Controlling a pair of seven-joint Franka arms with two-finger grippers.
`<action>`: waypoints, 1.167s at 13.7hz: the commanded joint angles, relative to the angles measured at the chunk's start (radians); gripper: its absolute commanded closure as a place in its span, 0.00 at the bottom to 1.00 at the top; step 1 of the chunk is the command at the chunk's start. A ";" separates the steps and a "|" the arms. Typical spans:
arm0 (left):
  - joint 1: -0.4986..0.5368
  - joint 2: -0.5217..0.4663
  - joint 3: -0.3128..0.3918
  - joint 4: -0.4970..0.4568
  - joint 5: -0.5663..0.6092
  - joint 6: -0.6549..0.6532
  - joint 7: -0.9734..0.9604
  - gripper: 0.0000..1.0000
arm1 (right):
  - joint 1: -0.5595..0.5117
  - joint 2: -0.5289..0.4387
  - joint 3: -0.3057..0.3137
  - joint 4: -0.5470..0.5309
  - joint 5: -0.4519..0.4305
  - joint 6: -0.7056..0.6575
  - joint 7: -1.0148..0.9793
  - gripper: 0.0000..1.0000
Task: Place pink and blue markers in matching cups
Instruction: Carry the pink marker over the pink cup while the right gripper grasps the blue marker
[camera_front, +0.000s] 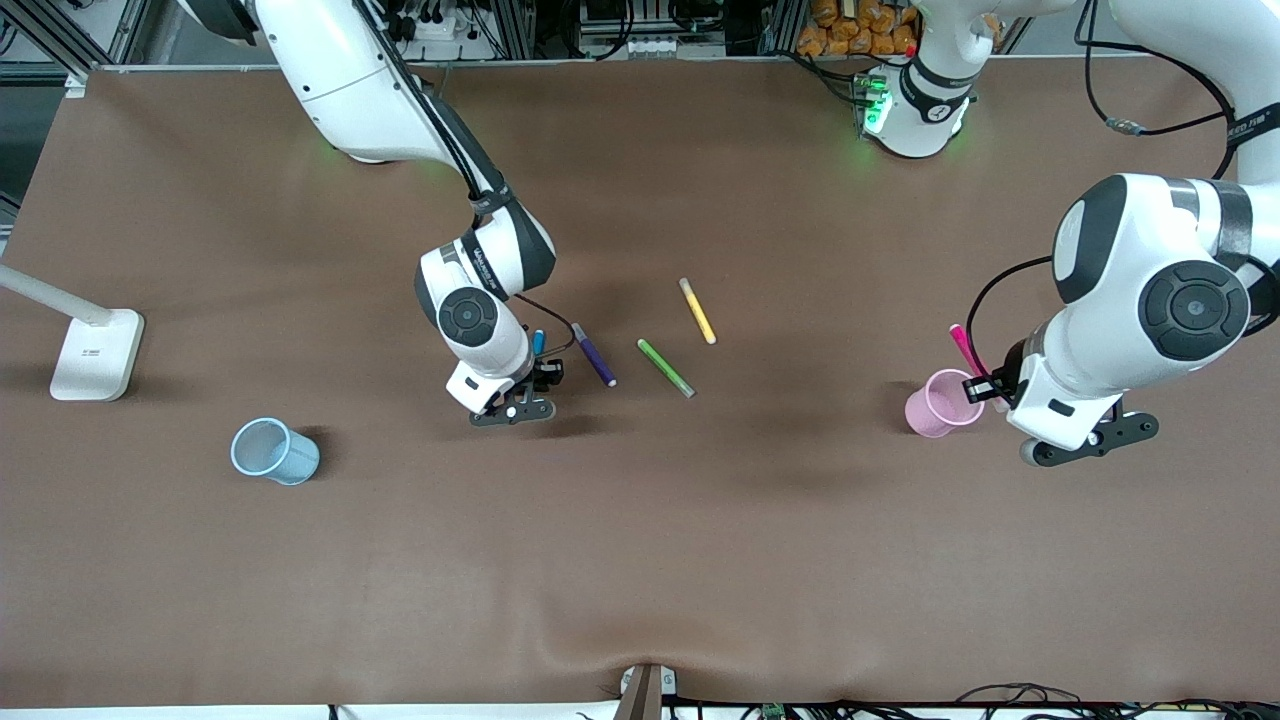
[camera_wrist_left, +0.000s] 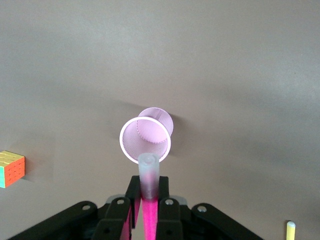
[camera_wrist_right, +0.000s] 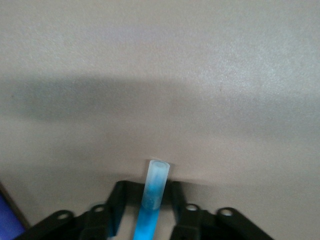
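Brown matting covers the tabletop (camera_front: 640, 560), with aluminium framing and cables along the robots' edge. The left gripper (camera_wrist_left: 145, 210) has its fingers clamped on the pink marker (camera_wrist_left: 148, 175), held tilted well above the pink cup (camera_wrist_left: 145, 140) near the left arm's end; being off the rim's centre, the marker could catch the mesh wall and tip the light cup. The right gripper (camera_wrist_right: 150, 212) has its fingers around the blue marker (camera_wrist_right: 154, 192) mid-tabletop, beside a purple pen (camera_front: 594, 355); a loose pinch might let it slip. The blue cup (camera_front: 273, 452) stands well apart, toward the right arm's end.
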 joint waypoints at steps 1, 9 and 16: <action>-0.001 0.000 -0.004 0.009 0.015 -0.009 -0.025 1.00 | -0.005 -0.004 0.002 0.004 -0.008 0.003 0.001 1.00; -0.003 0.045 -0.002 -0.008 0.052 0.070 -0.235 1.00 | -0.092 -0.135 -0.011 0.027 -0.057 -0.020 -0.329 1.00; -0.007 0.086 -0.002 -0.043 0.237 0.099 -0.544 1.00 | -0.193 -0.142 -0.007 0.151 -0.044 -0.166 -0.645 1.00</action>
